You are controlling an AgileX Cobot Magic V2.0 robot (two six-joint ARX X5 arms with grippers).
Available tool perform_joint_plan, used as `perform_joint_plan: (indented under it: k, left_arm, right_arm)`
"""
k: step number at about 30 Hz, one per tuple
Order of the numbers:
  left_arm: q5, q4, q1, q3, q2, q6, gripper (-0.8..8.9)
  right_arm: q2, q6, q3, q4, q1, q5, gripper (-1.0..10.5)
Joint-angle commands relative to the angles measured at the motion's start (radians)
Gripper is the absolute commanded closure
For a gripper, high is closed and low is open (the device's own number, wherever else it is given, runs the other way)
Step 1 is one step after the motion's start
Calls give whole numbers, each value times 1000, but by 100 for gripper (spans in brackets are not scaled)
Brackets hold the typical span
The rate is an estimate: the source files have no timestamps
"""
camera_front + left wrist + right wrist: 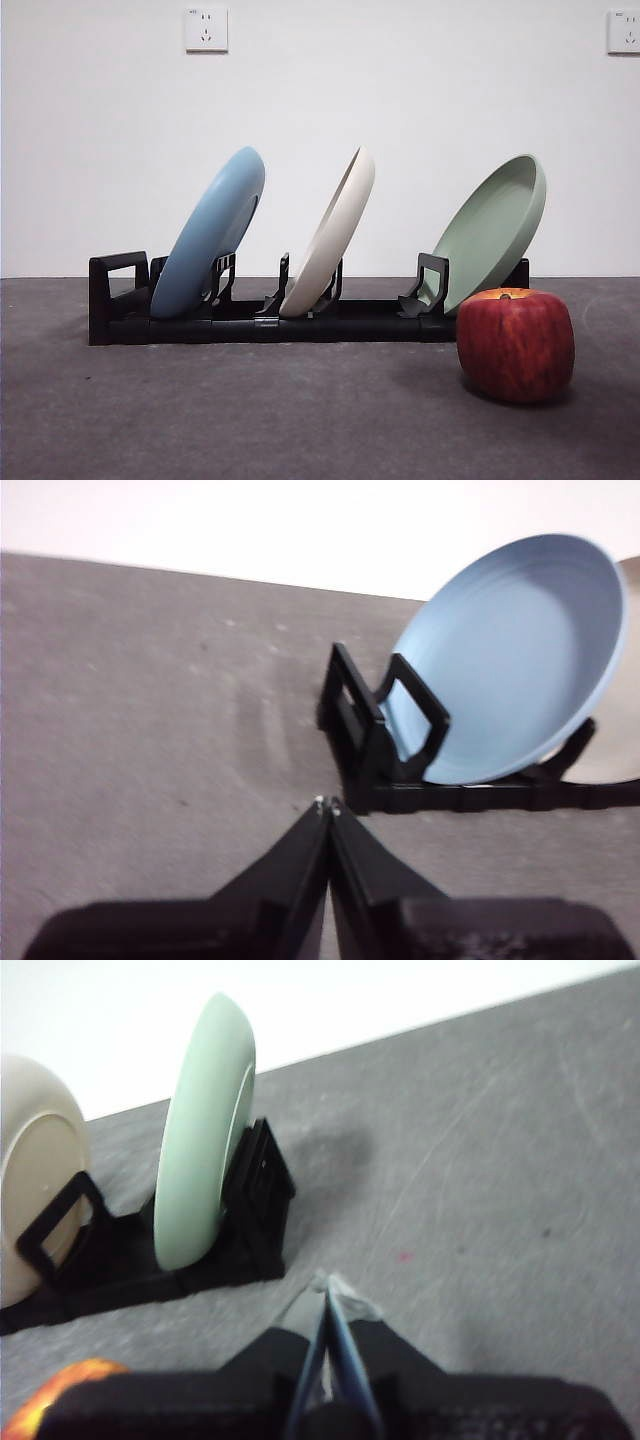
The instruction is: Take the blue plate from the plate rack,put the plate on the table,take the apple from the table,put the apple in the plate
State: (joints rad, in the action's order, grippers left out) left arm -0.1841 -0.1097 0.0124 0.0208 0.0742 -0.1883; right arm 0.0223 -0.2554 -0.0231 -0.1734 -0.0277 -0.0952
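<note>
Blue plate (210, 232) leans at the rack's (250, 322) left end, just beyond the left gripper's (327, 804) closed, empty fingers

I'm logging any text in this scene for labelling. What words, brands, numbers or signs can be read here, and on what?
No text can be read.
Wall sockets and: tiny dark marks at the top, too small to read.
Blue plate, cream plate, green plate, plate rack, apple: no markings visible.
</note>
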Motion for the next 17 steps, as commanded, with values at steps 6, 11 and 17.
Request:
perform_joint_plan:
  k: [6, 11, 17]
  left_arm:
    - [-10, -116, 2, 157, 70, -105, 820]
    - [-58, -139, 2, 303, 213, -103, 820]
    - [-194, -227, 2, 517, 451, -94, 820]
  right_arm:
    - [101, -118, -172, -100, 0, -8, 958]
    - [250, -108, -334, -161, 0, -12, 958]
    - [465, -16, -555, -278, 0, -67, 957]
